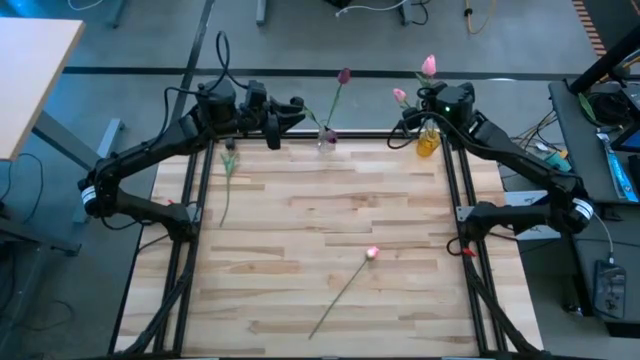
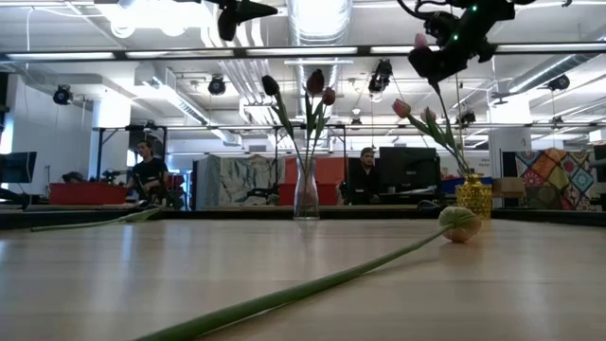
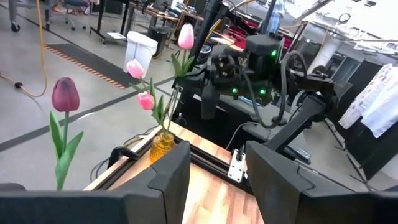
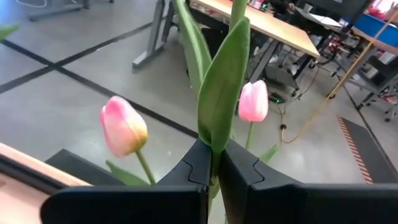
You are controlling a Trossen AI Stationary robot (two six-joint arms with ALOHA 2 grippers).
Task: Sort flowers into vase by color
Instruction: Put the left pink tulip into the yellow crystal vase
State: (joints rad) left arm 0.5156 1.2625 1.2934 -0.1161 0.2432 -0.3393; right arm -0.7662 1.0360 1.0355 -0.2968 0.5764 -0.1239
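My right gripper (image 1: 432,104) (image 4: 214,167) hovers over the yellow vase (image 1: 428,143) (image 2: 473,195) at the table's far right and is shut on a pink tulip's stem. Two more pink tulips (image 4: 123,126) (image 4: 253,100) stand in that vase. My left gripper (image 1: 288,115) (image 3: 217,180) is open, in the air at the far edge, left of the clear vase (image 1: 327,137) (image 2: 305,194), which holds maroon tulips (image 2: 317,81). One pink tulip (image 1: 372,253) lies flat in the middle of the table. A maroon tulip (image 1: 229,160) lies near the left edge. My right gripper pinches a pink tulip's green stem and leaf (image 4: 216,140) between its two fingers, high on the stem, close below the head (image 2: 421,42). The fingers lie across the stem. The tulip stands nearly upright, its stem running down toward the yellow vase (image 2: 464,170).
The lying pink tulip's long stem (image 1: 335,305) runs toward the near edge. Dark frame rails (image 1: 195,190) (image 1: 455,190) border both sides of the wooden top. People sit at desks (image 2: 147,170) in the room behind the table.
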